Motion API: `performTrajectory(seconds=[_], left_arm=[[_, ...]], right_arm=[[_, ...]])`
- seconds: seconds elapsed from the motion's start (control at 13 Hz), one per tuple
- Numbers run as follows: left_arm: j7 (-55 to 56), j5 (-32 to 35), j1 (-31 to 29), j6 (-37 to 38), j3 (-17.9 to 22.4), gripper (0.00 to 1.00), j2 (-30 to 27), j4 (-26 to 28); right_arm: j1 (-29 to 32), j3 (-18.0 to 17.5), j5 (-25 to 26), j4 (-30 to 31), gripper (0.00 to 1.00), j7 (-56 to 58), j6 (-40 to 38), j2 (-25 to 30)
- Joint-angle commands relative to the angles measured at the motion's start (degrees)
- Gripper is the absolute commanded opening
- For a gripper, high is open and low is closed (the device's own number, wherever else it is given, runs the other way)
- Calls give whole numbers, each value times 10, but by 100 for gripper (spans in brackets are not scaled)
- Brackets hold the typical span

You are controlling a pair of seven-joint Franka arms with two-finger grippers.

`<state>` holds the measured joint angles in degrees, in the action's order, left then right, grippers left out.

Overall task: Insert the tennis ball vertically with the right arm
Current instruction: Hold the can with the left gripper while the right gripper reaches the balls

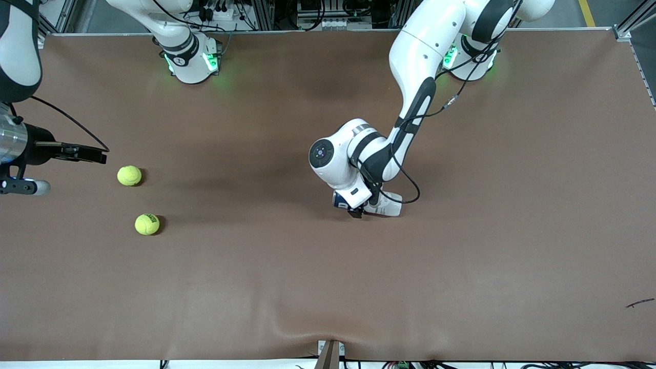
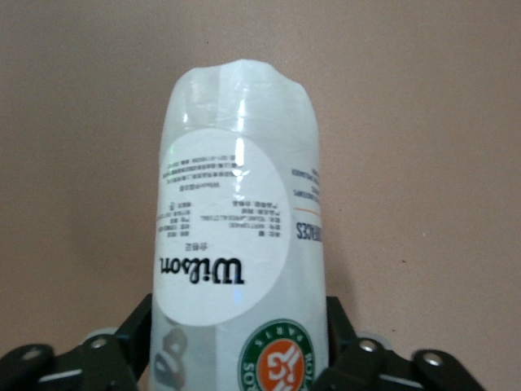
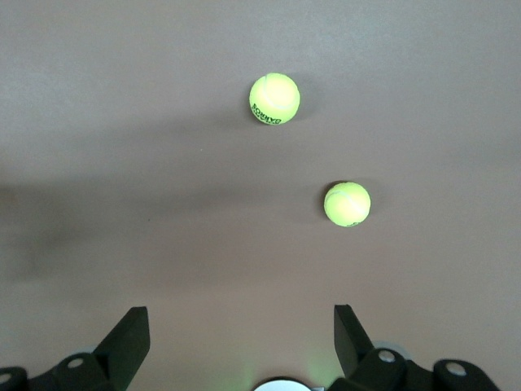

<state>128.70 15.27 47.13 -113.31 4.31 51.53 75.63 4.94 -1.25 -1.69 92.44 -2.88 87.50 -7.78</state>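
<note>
Two yellow-green tennis balls lie on the brown table toward the right arm's end: one (image 1: 129, 175), and a printed one (image 1: 147, 224) nearer the front camera. Both show in the right wrist view, plain (image 3: 347, 204) and printed (image 3: 274, 98). My right gripper (image 1: 95, 155) is open and empty, in the air beside the plain ball (image 3: 240, 326). My left gripper (image 1: 359, 207) is closing on a white Wilson ball can (image 2: 240, 228), lying on its side at the table's middle (image 1: 387, 204). The can's mouth is hidden.
The brown table cover (image 1: 328, 287) has a small metal bracket at its front edge. A small dark scrap (image 1: 639, 303) lies near the front corner at the left arm's end. The arm bases stand along the edge farthest from the front camera.
</note>
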Motion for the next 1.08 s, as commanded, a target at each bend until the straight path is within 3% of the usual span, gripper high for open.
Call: performTrajectory(seconds=[0.0, 0.23, 0.69, 0.85, 1.0], left_arm=[[5, 21, 7, 4, 6, 63, 1, -5], [-15, 24, 4, 3, 6, 64, -6, -6], [-51, -5, -12, -8, -2, 77, -46, -16], [-92, -61, -24, -30, -2, 80, -70, -17], [-123, -125, -34, -52, -2, 81, -95, -17]], right_arm=[[1, -1, 4, 101, 100, -8, 56, 69], [-5, -2, 3, 102, 100, -5, 110, 57], [-7, -1, -3, -25, 100, -5, 123, -108], [-6, -1, -1, -30, 100, -9, 126, -144], [-12, -1, -2, -43, 100, -22, 177, -182]])
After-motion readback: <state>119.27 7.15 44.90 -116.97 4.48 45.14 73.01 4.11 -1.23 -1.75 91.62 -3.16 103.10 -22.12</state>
